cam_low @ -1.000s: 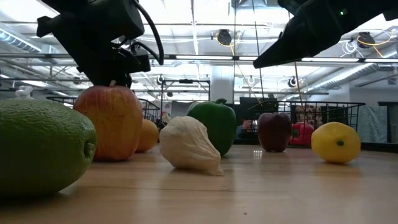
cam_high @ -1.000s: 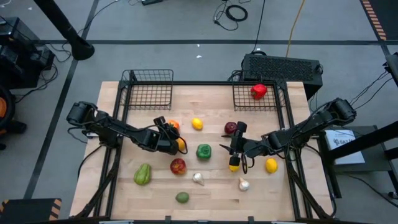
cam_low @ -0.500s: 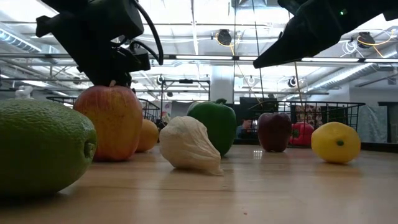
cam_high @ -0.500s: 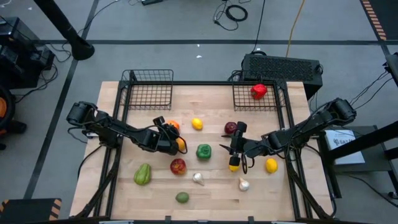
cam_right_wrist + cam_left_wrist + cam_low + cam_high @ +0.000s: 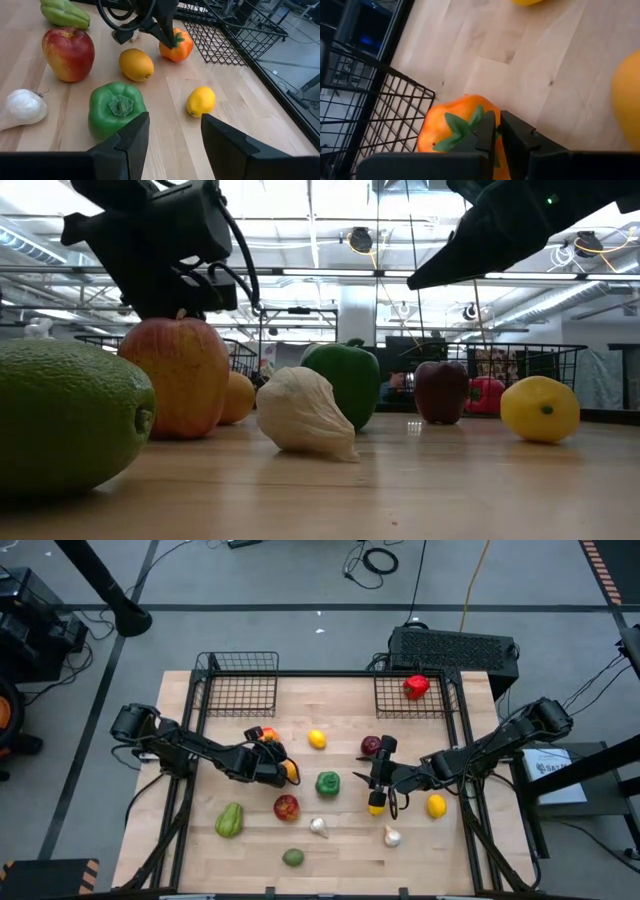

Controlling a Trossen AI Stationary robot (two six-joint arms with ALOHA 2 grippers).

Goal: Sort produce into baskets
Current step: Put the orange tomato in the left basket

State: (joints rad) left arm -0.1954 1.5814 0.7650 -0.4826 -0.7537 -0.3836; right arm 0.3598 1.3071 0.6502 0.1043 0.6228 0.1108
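We found the left pincer [image 5: 268, 739] low over the wooden counter [image 5: 340, 840], its fingers [image 5: 487, 131] drawn together on the green stem of an orange tomato [image 5: 456, 126] that sat just beside the left basket [image 5: 238, 683]. An orange citrus [image 5: 290, 772] lay right next to that arm. The right pincer [image 5: 378, 772] hung over mid-counter with its fingers [image 5: 127, 141] apart and gripping nothing, above a small yellow piece [image 5: 375, 806] and between a dark red apple [image 5: 371, 746] and a yellow lemon [image 5: 436, 805]. A green pepper [image 5: 327, 783] stood between the two arms, with another lemon [image 5: 317, 739] beyond it toward the baskets. Nearer the front edge we saw a red apple [image 5: 287, 806], a long green piece [image 5: 229, 821], a round green piece [image 5: 292, 857] and two white garlic bulbs [image 5: 318, 827]. The right basket [image 5: 415, 695] held one red pepper [image 5: 415, 687]; the left basket's mesh showed bare.
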